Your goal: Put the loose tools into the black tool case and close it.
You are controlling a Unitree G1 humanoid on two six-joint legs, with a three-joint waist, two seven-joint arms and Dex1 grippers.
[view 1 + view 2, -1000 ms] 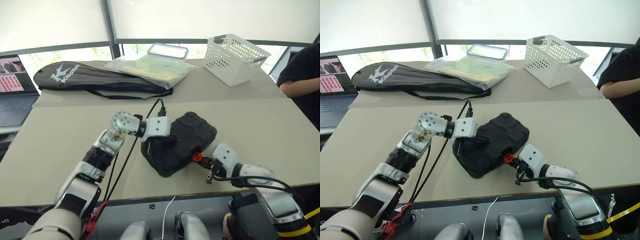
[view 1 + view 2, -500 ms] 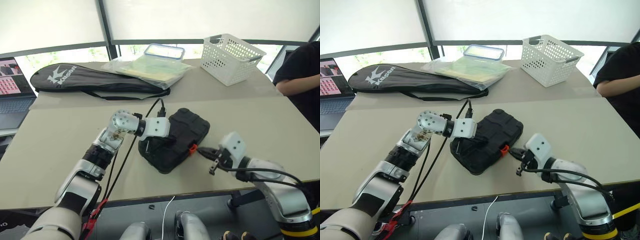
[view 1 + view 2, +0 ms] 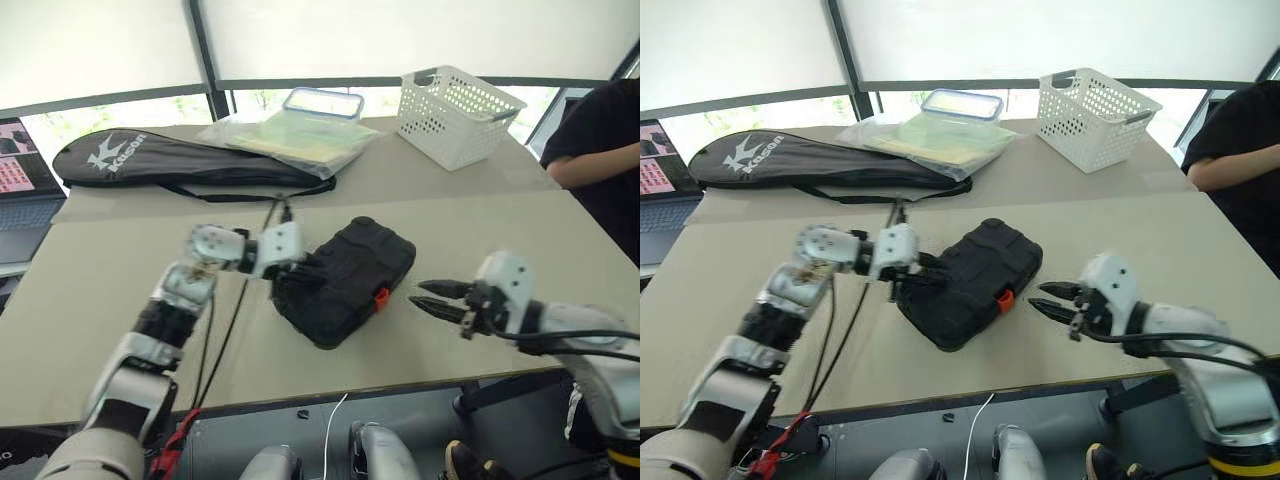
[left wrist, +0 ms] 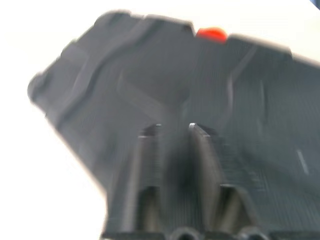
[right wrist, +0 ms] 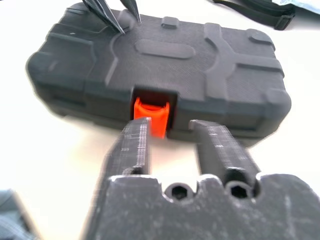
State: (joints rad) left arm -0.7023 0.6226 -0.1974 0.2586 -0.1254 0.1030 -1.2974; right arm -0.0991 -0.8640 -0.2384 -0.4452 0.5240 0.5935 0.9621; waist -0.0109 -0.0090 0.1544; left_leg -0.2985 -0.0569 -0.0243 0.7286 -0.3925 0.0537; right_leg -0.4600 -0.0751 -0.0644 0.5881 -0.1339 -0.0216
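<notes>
A closed black tool case (image 3: 345,279) with a small orange latch (image 5: 151,114) lies near the middle of the beige table (image 3: 520,240), the left pincer (image 3: 923,272) spread above its left end and the right pincer (image 3: 428,298) spread empty just beside the latch side, apart from it.

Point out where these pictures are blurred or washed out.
Left eye view: left arm smeared by motion. Left wrist view: black tool case soft and streaked, table blown out white. Right wrist view: orange latch fairly crisp. Both eye views: windows overexposed.
</notes>
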